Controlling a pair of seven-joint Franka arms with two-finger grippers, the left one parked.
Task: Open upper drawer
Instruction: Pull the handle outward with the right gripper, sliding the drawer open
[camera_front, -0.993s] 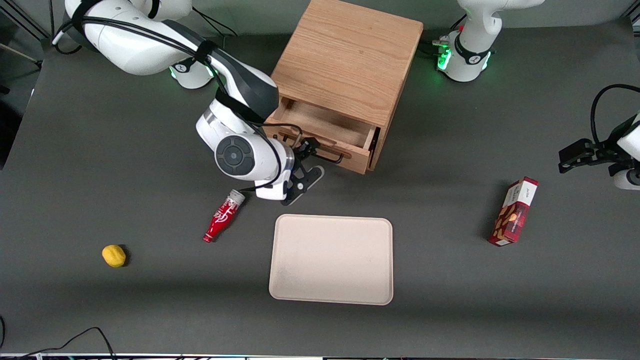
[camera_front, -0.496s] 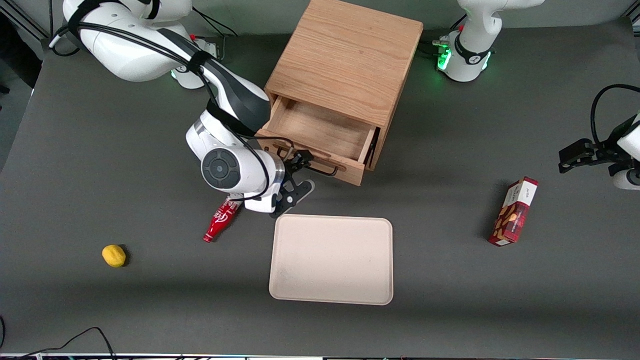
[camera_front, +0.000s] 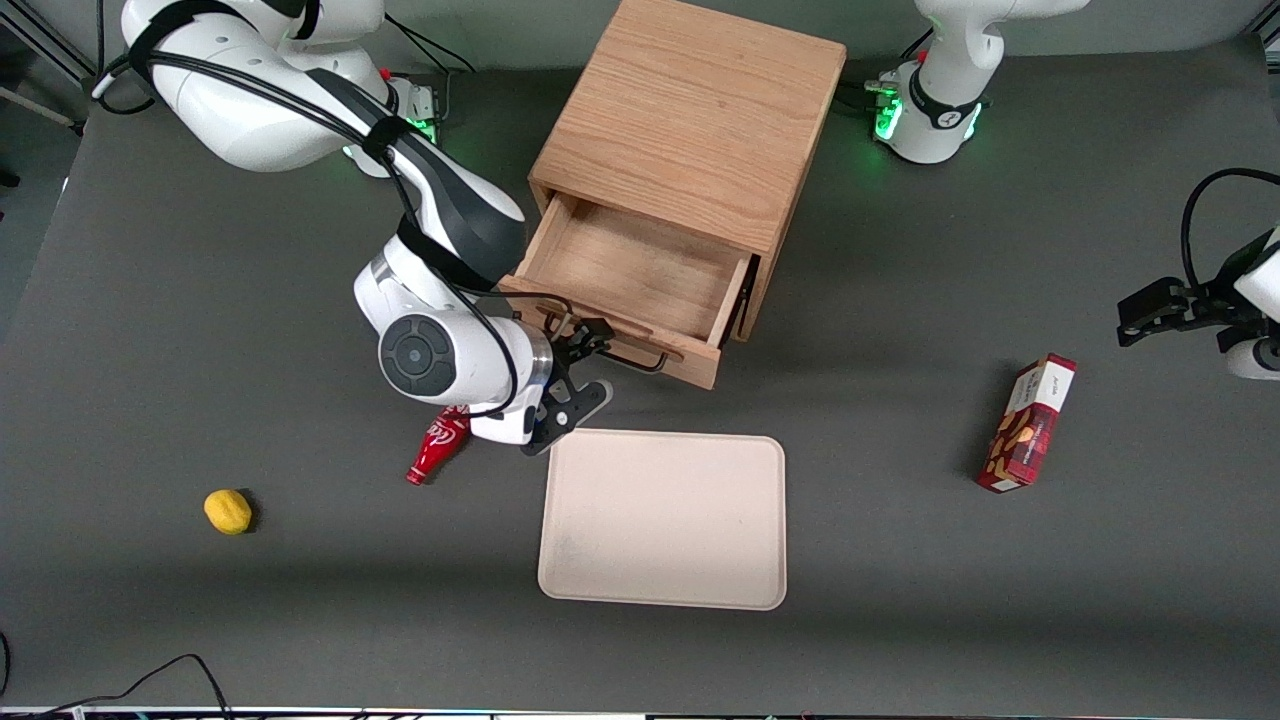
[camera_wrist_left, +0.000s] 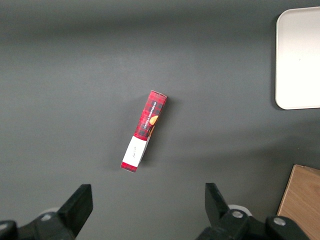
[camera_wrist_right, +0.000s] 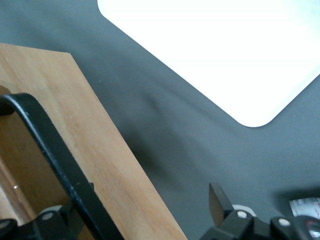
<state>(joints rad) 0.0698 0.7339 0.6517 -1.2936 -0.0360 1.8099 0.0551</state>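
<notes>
Nearest the front camera we are seeing the cream tray (camera_front: 662, 520) lying flat on the dark grey counter (camera_front: 900, 620), with a yellow lemon-like fruit (camera_front: 228, 511) lying well off toward the working arm's end and a red bottle (camera_front: 437, 445) lying on its side between them, its base end hidden under the arm's wrist. A red snack box (camera_front: 1028, 423) is lying toward the parked arm's end.

Just farther from the camera than the tray, the end effector (camera_front: 590, 340) is sitting at the black wire handle (camera_front: 630, 355) of the upper drawer (camera_front: 640, 270). In the right wrist view the handle (camera_wrist_right: 60, 165) is running between the end effector's fingers (camera_wrist_right: 220, 202), which are standing fairly wide apart around it; we cannot tell whether they are pressing on the bar.

The upper drawer is standing pulled out of the oak cabinet (camera_front: 690, 120), its bare wooden floor showing. Its front panel, the long axis, is running crosswise and slightly skewed, with the end nearer the parked arm sitting closer to the camera. The drawer is pointing outward toward the tray.

The counter is matte and dark, and cables are trailing along its edges.
</notes>
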